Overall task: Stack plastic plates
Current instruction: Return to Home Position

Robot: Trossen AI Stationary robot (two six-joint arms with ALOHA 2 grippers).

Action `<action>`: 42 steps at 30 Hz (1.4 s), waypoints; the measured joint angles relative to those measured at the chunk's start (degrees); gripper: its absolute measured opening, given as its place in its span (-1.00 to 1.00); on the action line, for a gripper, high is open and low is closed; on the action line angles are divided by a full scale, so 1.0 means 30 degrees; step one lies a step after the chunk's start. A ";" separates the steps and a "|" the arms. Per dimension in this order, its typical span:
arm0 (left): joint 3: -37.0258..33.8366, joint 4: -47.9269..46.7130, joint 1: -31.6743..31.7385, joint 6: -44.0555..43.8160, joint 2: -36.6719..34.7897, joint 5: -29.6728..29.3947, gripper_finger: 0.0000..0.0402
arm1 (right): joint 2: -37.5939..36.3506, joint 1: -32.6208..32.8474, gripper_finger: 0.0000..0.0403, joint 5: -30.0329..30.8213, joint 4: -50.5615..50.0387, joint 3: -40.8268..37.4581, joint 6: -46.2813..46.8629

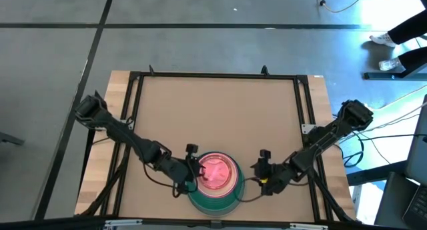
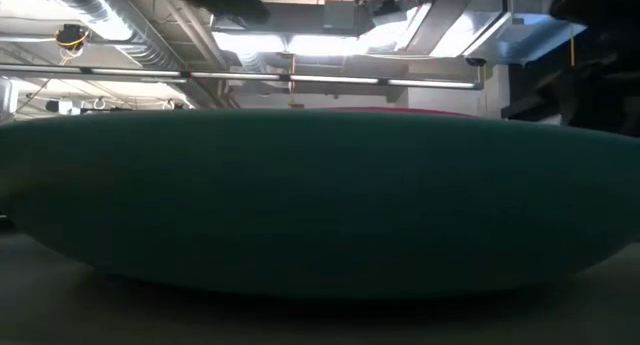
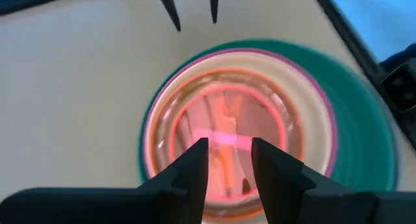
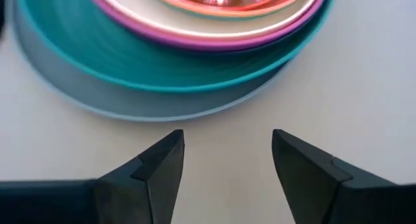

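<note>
The plastic plates stand nested in one stack (image 1: 215, 180) near the middle of the table's near edge. A grey plate (image 4: 97, 100) is at the bottom, then teal (image 4: 162, 68), magenta (image 4: 195, 41), cream-white (image 4: 260, 19) and small translucent pink and orange ones (image 3: 224, 113) on top. The stack fills the low view (image 2: 320, 205). My left gripper (image 3: 229, 152) hangs over the stack's left part (image 1: 193, 171), fingers a little apart, pointing down at the pink plates. My right gripper (image 4: 227, 143) is open and empty, low over the table just right of the stack (image 1: 262, 175).
A black frame rail (image 1: 213, 75) runs round the brown tabletop. The stack is close to the near rail. The far half of the table (image 1: 213, 117) is bare board. A person's feet (image 1: 393, 47) show on the floor beyond the far right corner.
</note>
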 joint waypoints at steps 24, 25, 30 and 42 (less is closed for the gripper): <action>-1.4729 1.1583 0.6142 0.0856 -1.0822 0.2168 -0.46 | -0.4302 -0.7606 -0.43 -0.4239 0.1892 -0.2043 -0.7624; -1.5316 1.2211 0.6444 0.0842 -1.1286 0.2277 -0.49 | -0.4580 -0.7949 -0.46 -0.4369 0.2172 -0.2412 -0.7725; -1.7463 1.5178 0.8076 0.1002 -1.2947 0.2304 -0.66 | -0.6302 -0.9386 -0.59 -0.5540 0.4551 -0.4082 -0.8472; -2.0148 1.5162 1.1784 0.0739 -1.8236 0.2634 -0.96 | -1.3431 -1.0240 -0.85 -0.5968 0.8617 -0.9096 -0.8005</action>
